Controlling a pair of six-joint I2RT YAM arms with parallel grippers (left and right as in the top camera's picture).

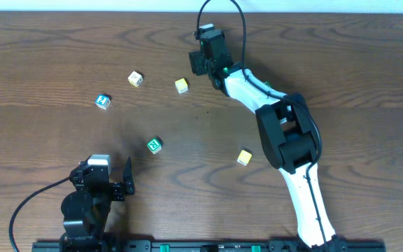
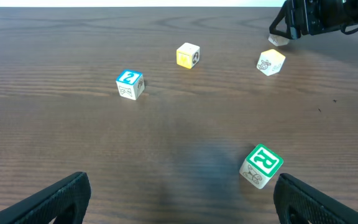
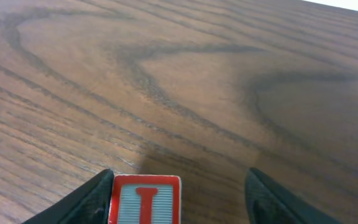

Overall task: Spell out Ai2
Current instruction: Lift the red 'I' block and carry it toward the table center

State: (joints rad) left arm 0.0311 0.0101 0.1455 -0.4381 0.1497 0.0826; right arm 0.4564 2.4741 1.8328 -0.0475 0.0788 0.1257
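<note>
The red I block [image 3: 145, 200] was what mattered, though from overhead I could not see it. The right pincer [image 1: 200, 64] stood over that spot at about 12 o'clock on the table [image 1: 341, 77]. The blue 2 block [image 1: 102, 101] lay well away at 9 to 10 o'clock, and a green block [image 1: 154, 145] sat towards 8. The left pincer [image 1: 123, 180] was parked down at 7 o'clock, so it was the nearer arm for the 2. The right arm was plainly the one on the I.

In the left wrist view, the left pincer [image 2: 182, 186] gaped wide with nothing between its fingers. The green block [image 2: 261, 165] lay just ahead at 1 o'clock and the blue 2 block [image 2: 130, 84] was farther off at 11. The right pincer [image 2: 316, 15] showed at the far top right, with a pale scrap beneath it that was too small for me to identify.

In the right wrist view, the right pincer [image 3: 180, 177] stood fairly wide. The I block rested on the table between the fingers, touching the 9 o'clock one and clear of the 3 o'clock one. The stem of its letter ran along the line of reach. It looked to me as if only a squeeze was needed to take hold. None of the other blocks showed an A that I could read.
</note>
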